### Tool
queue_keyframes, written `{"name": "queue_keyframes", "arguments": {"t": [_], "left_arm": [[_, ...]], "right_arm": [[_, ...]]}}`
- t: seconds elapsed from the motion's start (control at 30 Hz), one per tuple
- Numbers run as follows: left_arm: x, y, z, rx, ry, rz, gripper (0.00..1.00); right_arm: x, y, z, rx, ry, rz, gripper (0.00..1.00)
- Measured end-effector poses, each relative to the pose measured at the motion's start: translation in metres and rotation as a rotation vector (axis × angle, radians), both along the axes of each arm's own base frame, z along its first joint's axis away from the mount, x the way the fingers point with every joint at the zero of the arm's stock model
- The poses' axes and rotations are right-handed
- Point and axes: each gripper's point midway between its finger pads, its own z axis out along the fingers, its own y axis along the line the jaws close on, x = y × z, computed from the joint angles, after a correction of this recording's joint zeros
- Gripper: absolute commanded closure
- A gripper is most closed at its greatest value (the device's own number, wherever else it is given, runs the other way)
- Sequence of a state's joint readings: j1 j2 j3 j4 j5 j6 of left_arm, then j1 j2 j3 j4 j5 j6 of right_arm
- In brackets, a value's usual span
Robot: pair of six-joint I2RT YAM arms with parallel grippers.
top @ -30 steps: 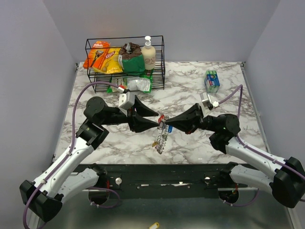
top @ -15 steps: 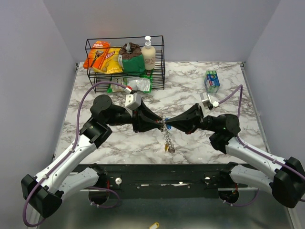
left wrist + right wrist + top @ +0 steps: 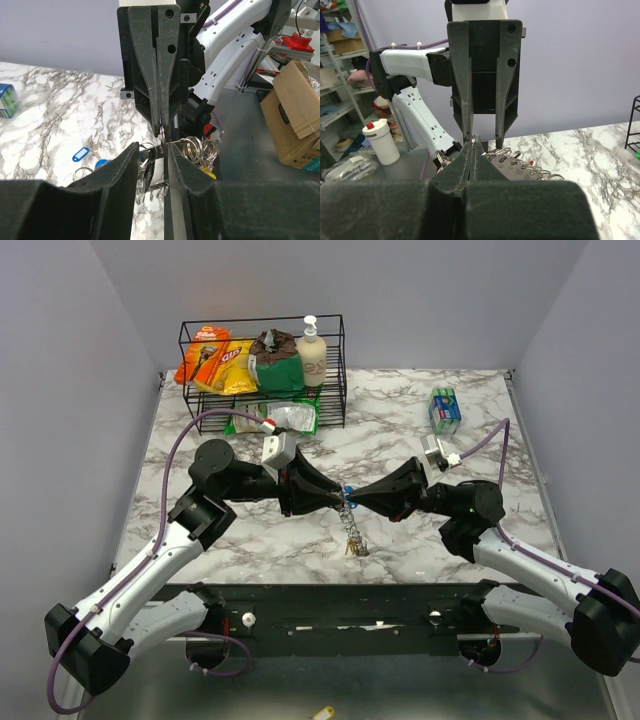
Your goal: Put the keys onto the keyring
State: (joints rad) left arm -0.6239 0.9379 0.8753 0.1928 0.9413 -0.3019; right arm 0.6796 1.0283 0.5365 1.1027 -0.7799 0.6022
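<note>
My two grippers meet tip to tip above the middle of the marble table (image 3: 220,440). My right gripper (image 3: 351,502) is shut on the thin silvery wire of the keyring (image 3: 473,141), its pads pressed together (image 3: 471,150). My left gripper (image 3: 339,499) is open, its jaws standing either side of the right gripper's tip (image 3: 152,150). A bunch of small rings and keys (image 3: 352,532) hangs below the tips. In the left wrist view I see its rings (image 3: 194,147), a yellow tag (image 3: 209,174) and a blue tag (image 3: 80,154). The right wrist view shows rings and a numbered metal tag (image 3: 520,166).
A black wire rack (image 3: 262,360) with snack bags and a bottle stands at the back left. A blue-green box (image 3: 445,410) sits at the back right. The table's front edge (image 3: 340,585) runs just below the hanging bunch.
My left arm has moved slightly to the right. The hanging bunch has swung from a left slant to hanging down right. The right arm has barely moved.
</note>
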Motion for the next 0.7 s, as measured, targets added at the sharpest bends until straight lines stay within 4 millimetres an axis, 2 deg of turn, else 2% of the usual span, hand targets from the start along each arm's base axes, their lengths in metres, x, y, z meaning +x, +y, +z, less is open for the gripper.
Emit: {"name": "queue_keyframes", "arguments": {"t": [0.13,0.3,0.4,0.5,0.53,0.63,0.7], "left_arm": [[0.000,-0.003,-0.001,0.000,0.007,-0.006,0.68],[0.001,-0.007,-0.007,0.015,0.021,-0.010,0.69],[0.000,-0.008,-0.009,0.020,0.024,-0.011,0.72],[0.000,-0.009,-0.010,0.023,0.024,-0.011,0.79],[-0.001,-0.009,-0.010,0.024,0.023,-0.011,0.87],[-0.001,-0.010,-0.010,0.025,0.018,-0.012,1.00],[-0.002,-0.010,-0.010,0.025,0.017,-0.014,1.00]], "right_arm": [[0.000,0.000,0.001,0.003,-0.002,-0.001,0.99],[0.000,-0.001,-0.001,0.003,0.002,-0.004,0.99],[0.000,-0.001,-0.002,0.002,0.004,-0.005,0.99],[0.000,-0.001,-0.003,0.003,0.004,-0.006,0.99],[0.000,-0.001,-0.003,0.003,0.005,-0.007,0.99],[0.001,-0.001,-0.003,0.003,0.005,-0.008,0.99],[0.001,-0.001,-0.003,0.005,0.004,-0.009,0.99]]}}
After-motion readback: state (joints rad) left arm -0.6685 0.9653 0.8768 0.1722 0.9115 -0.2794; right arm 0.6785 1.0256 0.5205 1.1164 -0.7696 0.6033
